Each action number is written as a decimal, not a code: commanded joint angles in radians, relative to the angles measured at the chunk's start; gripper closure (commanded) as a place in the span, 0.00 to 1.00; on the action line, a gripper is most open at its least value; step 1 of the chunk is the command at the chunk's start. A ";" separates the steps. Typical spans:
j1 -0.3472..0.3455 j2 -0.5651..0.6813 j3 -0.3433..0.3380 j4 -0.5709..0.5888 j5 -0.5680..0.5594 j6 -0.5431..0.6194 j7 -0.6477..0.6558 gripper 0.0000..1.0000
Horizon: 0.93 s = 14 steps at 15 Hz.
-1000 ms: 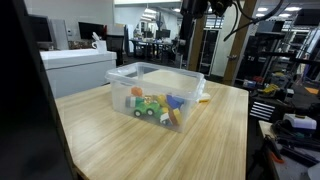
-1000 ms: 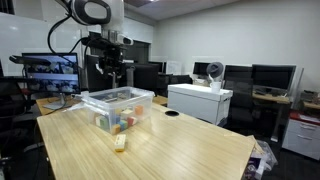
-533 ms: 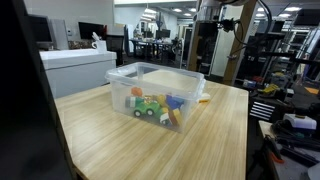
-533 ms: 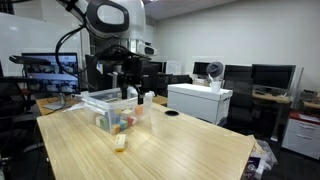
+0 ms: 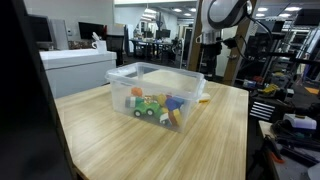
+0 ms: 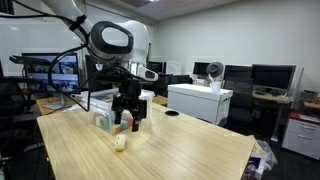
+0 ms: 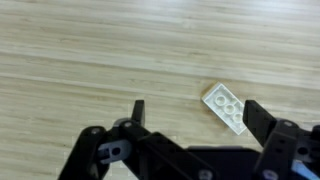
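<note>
We see the wooden surface under our jaws, the clear bin of toys beside them, the jaws spread wide and holding nothing, and the small white brick lying flat below, between their tips, untouched.

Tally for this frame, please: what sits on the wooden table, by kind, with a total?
Clear plastic bin: 1
Toy heap inside it (green, orange and blue pieces, too small to count singly): 1
Flat white brick, loose on the table ahead of the open fingers: 1
Total: 3
</note>
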 commanded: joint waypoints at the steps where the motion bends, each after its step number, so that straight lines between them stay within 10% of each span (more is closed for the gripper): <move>1: 0.003 0.007 0.022 -0.010 -0.056 -0.003 -0.036 0.00; 14: 0.005 0.065 0.085 -0.074 -0.029 0.053 -0.283 0.00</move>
